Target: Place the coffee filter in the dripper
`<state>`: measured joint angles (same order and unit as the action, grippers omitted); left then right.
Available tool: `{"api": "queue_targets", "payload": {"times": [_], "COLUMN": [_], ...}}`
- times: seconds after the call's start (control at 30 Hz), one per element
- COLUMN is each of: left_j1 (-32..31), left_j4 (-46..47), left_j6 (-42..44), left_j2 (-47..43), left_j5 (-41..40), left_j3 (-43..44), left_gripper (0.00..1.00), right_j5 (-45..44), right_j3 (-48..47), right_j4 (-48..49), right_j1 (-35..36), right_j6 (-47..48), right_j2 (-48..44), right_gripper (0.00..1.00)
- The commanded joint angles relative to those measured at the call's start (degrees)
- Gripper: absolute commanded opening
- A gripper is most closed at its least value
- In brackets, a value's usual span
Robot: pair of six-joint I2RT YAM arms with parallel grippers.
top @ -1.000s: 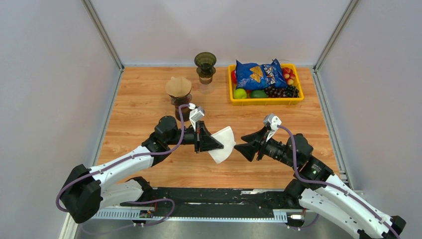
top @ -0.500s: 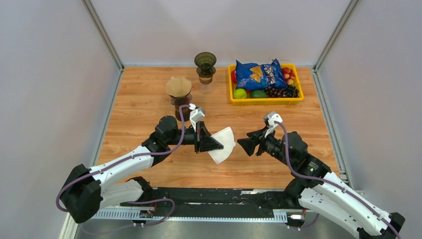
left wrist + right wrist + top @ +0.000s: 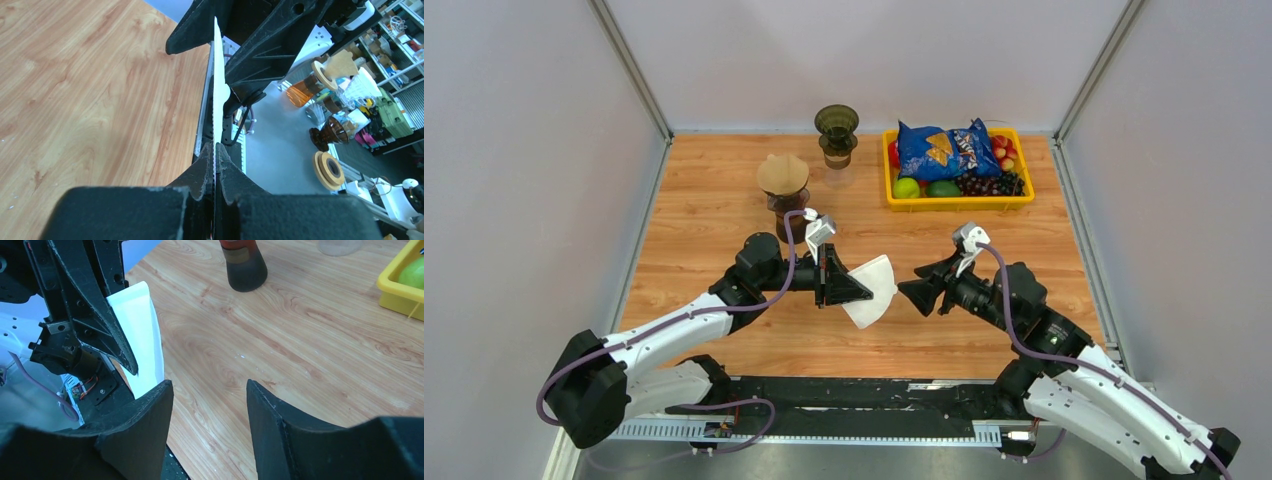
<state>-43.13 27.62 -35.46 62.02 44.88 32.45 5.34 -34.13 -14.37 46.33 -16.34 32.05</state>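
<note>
**Item 1. Coffee filter** (image 3: 876,288): white paper, fan-shaped, flat and unopened. It is held in the air above the near middle of the desk (image 3: 714,210), between the two arms and well apart from the dripper.
- Overhead, its long axis slants from its far, rounded end down to a narrower end nearer the arm bases.
- Its free side sticks out of the left hand towards the right arm.
- The left wrist camera sees it edge-on as one thin white line (image 3: 215,90).
- The right wrist camera sees it as an upright white strip (image 3: 142,335).

**Item 2. Left hand** (image 3: 859,288): fingers together, clamped on the filter's left side. The close view (image 3: 215,152) shows the paper pinched between the two pads.

**Item 3. Right hand** (image 3: 906,295): fingers apart, holding nothing, pointed at the filter's free side and just beside it. Whether it touches the paper cannot be told. The gap between its fingers (image 3: 207,390) shows bare wood.

**Item 4. Dripper** (image 3: 836,122): a dark, open cone, upright on a clear glass at the far middle of the desk.

**Item 5. Dark jug** (image 3: 784,205): stands left of the dripper and nearer the arms, with a tan cone (image 3: 782,174) on top.

**Item 6. Yellow basket** (image 3: 959,203): at the far right, holding a blue chip bag (image 3: 944,148), green fruit (image 3: 907,188) and grapes (image 3: 994,184).
</note>
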Motion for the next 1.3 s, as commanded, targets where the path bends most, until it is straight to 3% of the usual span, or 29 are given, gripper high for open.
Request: {"api": "queue_targets", "payload": {"times": [0.0,1.0,1.27], "left_j1": [-0.26,-0.68,-0.72], "left_j4": [0.64,6.11,1.13], "left_j6": [1.17,-0.05,3.20], "left_j2": [-0.15,2.31,1.50], "left_j5": [0.25,10.25,6.43], "left_j3": [2.49,1.87,2.72], "left_gripper": [0.00,0.00,0.00], "right_j5": [2.95,11.53,13.29], "right_j3": [-1.76,-0.63,0.53], "right_j4": [2.55,12.88,12.38], "right_j1": [0.09,0.10,0.15], "right_j6": [-0.45,-1.87,-1.85], "right_j2": [0.29,8.48,4.73], "right_gripper": [0.58,0.59,0.71]}}
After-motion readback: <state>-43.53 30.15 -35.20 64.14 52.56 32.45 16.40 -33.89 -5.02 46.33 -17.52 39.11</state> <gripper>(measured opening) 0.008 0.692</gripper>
